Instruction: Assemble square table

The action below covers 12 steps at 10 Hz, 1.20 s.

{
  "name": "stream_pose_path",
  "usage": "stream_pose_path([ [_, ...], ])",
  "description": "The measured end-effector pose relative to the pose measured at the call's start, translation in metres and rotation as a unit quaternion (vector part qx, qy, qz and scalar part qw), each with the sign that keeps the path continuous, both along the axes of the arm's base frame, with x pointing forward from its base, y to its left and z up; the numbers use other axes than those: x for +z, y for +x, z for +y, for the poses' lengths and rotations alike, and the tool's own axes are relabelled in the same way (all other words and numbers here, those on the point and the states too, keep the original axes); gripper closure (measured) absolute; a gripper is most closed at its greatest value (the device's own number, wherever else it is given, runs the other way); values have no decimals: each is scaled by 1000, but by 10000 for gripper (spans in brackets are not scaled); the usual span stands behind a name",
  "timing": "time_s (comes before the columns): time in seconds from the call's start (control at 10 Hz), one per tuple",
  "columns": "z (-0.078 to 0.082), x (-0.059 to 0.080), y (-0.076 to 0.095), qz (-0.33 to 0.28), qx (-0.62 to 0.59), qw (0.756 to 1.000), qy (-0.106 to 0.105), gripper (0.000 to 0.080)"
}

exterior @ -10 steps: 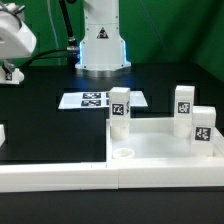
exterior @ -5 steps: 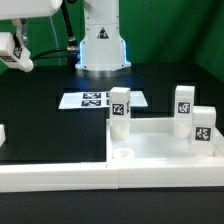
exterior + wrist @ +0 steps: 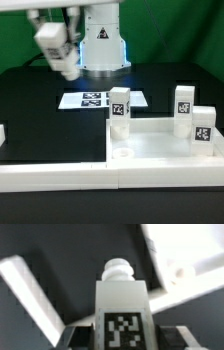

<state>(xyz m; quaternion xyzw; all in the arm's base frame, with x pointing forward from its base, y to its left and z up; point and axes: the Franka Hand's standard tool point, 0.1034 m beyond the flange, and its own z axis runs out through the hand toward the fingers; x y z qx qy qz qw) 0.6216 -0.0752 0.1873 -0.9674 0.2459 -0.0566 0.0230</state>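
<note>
The square table's white top (image 3: pixel 160 150) lies at the front, rim raised, with an empty round socket (image 3: pixel 122 154) at its near-left corner. Three short tagged legs stand on it: one at the back left (image 3: pixel 119 108), two at the exterior view's right (image 3: pixel 184 102) (image 3: pixel 203 128). My gripper (image 3: pixel 64 62) hangs blurred above the black table, behind and to the left of the top. In the wrist view, my gripper (image 3: pixel 122 339) is shut on a fourth white leg (image 3: pixel 122 297), tag facing the camera and screw tip pointing away. Part of the top (image 3: pixel 190 252) shows beyond it.
The marker board (image 3: pixel 93 100) lies flat behind the top, in front of the arm's white base (image 3: pixel 103 45). A long white bar (image 3: pixel 60 178) runs along the front edge. A small white piece (image 3: pixel 2 135) sits at the left edge. A green backdrop stands behind.
The gripper has swung from the exterior view's far left toward the middle, carrying the leg. The top and its three legs have not moved.
</note>
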Motion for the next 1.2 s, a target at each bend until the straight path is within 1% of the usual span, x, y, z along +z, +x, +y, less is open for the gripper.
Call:
stream_pose_path([
  [0.1,34,8,18,-36,-22,999,-6,512],
  [0.2,59,8,25,-58,-37,998,-8,512],
  [0.3,63,8,29,-98,-31,995,-17,512],
  [0.4,66,5,29,-121,-32,992,-22,512],
  [0.6,78,4,34,-180,-28,983,-33,512],
  [0.7,92,-4,32,-188,-15,981,-38,512],
  [0.8,117,-14,30,-177,16,983,-44,512],
  [0.9,123,-17,34,-176,47,982,-55,512],
  [1.0,115,-22,35,-173,69,980,-67,512],
  [1.2,118,-22,34,-172,69,980,-65,512],
])
